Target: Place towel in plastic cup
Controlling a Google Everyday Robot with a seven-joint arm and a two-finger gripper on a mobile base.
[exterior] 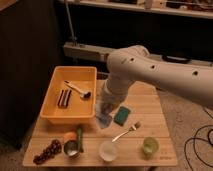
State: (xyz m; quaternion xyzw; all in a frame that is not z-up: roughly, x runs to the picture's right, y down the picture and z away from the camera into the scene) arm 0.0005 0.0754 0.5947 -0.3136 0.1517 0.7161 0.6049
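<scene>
Towel (103, 120), pale blue-grey cloth, is dangling pinched in my gripper (105, 108) over the wooden table (150, 107). Round light green plastic cup (149, 146) is standing well apart.

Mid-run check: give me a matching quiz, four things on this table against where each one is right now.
A towel
B plastic cup
C sponge
D gripper

1 front right of the table
2 hanging from the gripper
3 lying just right of the towel
4 shut, above the table beside the tray

Pairs: A-2; B-1; C-3; D-4
</scene>
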